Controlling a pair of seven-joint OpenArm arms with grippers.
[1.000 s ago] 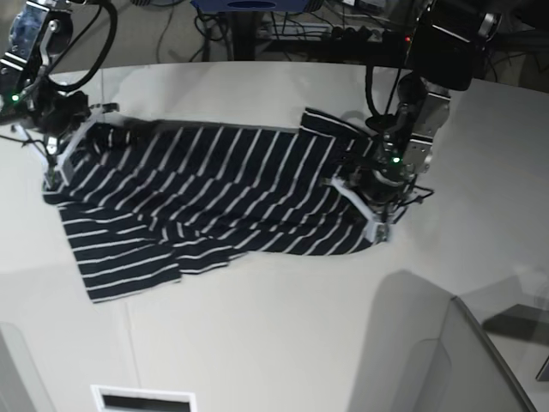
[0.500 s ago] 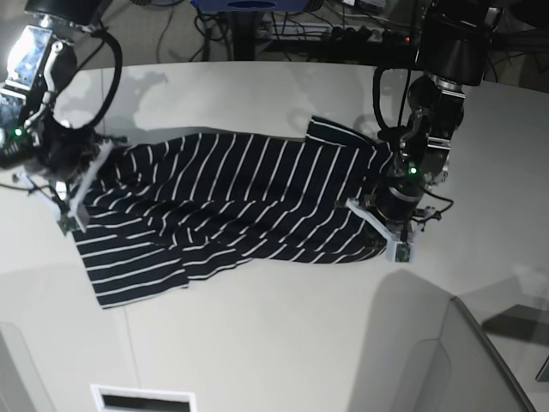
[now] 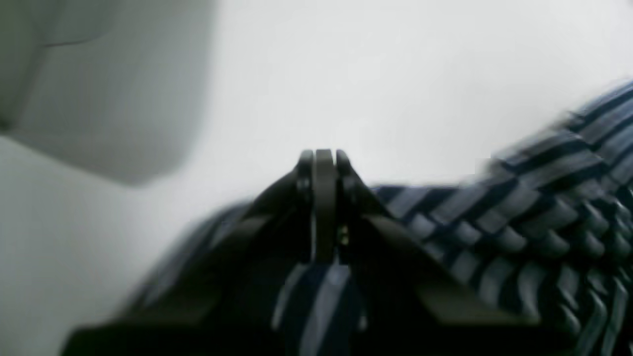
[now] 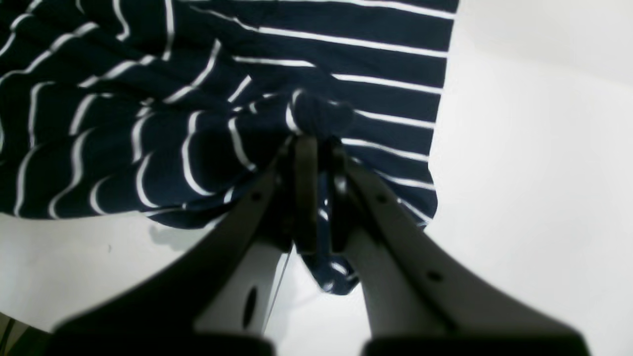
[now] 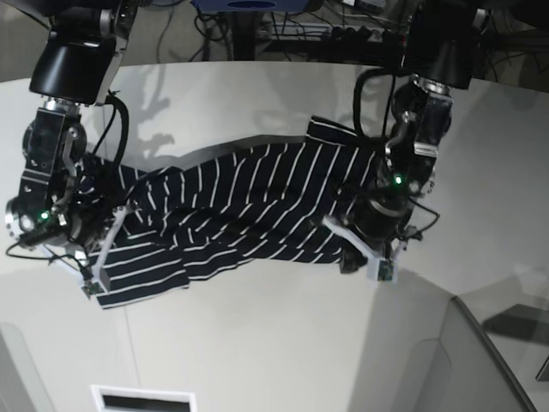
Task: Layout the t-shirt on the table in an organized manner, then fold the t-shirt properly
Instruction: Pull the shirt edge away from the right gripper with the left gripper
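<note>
The dark navy t-shirt [image 5: 249, 206] with thin white stripes lies stretched and wrinkled across the off-white table [image 5: 274, 343] between my two arms. On the base view's right, my left gripper [image 5: 356, 256] is shut and empty just above the shirt's edge. Up close, its fingertips [image 3: 324, 158] are pressed together, with striped t-shirt fabric [image 3: 544, 222] beneath and beside them. My right gripper [image 5: 94, 279], on the base view's left, is shut on the opposite edge. In its wrist view the right gripper [image 4: 316, 148] pinches a small bunch of the t-shirt [image 4: 316, 111] over the table [image 4: 544, 198].
Cables and dark equipment [image 5: 283, 26] crowd the area behind the table's curved far edge. A grey panel [image 5: 429, 360] rises at the front right. A white slotted fixture [image 5: 141, 399] sits at the front edge. A thin dark seam [image 5: 129, 326] crosses the tabletop.
Both arms have drawn the t-shirt toward the table's front edge, only the right one still gripping an edge. The fabric now sags and wrinkles more in the middle.
</note>
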